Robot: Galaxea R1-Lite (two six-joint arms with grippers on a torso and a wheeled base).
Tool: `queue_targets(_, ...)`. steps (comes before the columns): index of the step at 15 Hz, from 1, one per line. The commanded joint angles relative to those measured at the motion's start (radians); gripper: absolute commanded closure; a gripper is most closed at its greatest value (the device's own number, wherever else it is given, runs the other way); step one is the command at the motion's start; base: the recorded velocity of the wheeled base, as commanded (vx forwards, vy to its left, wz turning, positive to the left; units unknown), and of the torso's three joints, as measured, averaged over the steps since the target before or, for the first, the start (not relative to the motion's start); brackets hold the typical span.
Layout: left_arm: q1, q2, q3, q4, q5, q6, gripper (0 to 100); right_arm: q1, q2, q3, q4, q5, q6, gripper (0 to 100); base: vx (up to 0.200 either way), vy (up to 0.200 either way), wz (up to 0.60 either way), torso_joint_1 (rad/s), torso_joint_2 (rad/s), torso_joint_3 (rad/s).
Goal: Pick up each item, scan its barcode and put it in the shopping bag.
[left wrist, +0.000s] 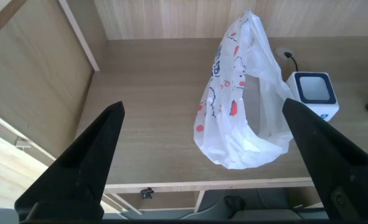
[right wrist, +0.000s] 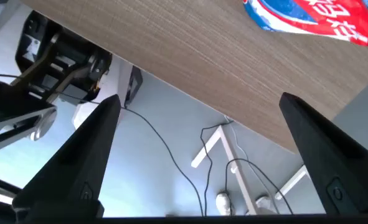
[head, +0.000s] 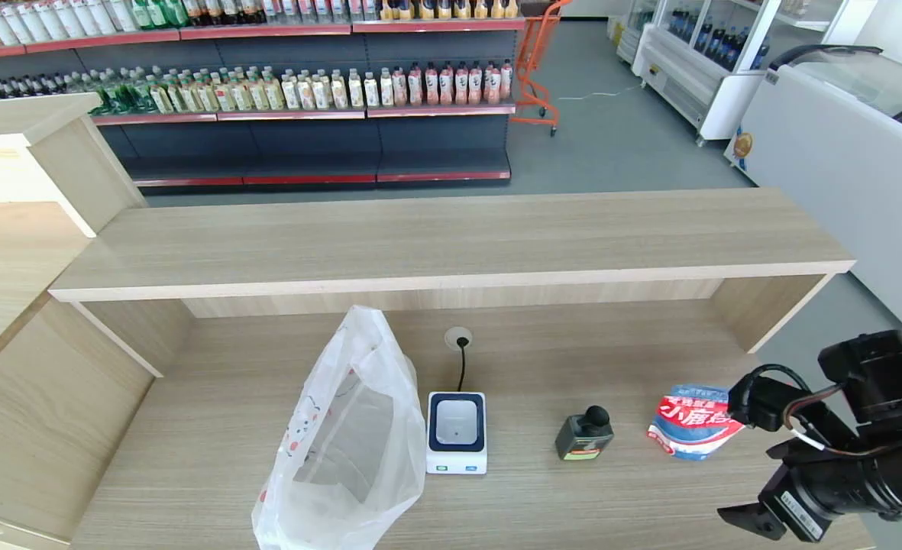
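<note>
A white plastic shopping bag (head: 336, 435) with red print stands open at the counter's front left, also in the left wrist view (left wrist: 240, 106). Right of it sits the white barcode scanner (head: 457, 431) (left wrist: 314, 93). A small dark green bottle (head: 584, 435) with a black cap stands further right, then a red, white and blue pouch (head: 693, 422) (right wrist: 314, 15). My right arm (head: 840, 466) is off the counter's right front corner. Its gripper (right wrist: 196, 162) is open and empty, beyond the table edge. My left gripper (left wrist: 202, 168) is open and empty, high and left of the bag.
A raised wooden ledge (head: 451, 244) runs along the back of the counter (head: 619, 496), with side panels at both ends. The scanner's cable goes into a socket (head: 458, 338). Below the right table edge lie cables and a stand (right wrist: 221, 180). Store shelves stand behind.
</note>
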Motion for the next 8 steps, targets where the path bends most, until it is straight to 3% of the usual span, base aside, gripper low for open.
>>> queue_targets(1,0.0,0.0,0.0,0.0,0.0,0.0,0,-0.005,0.161,0.013,-0.115,0.027,-0.049,0,0.0,0.0,0.0,0.0,0.0,0.0)
queue_targets(4,0.0,0.0,0.0,0.0,0.0,0.0,0,-0.005,0.301,0.003,-0.31,0.148,-0.115,0,0.0,0.0,0.0,0.0,0.0,0.0)
queue_targets(8,0.0,0.0,0.0,0.0,0.0,0.0,0,0.013,0.408,-0.017,-0.414,0.219,-0.121,0,0.0,0.0,0.0,0.0,0.0,0.0)
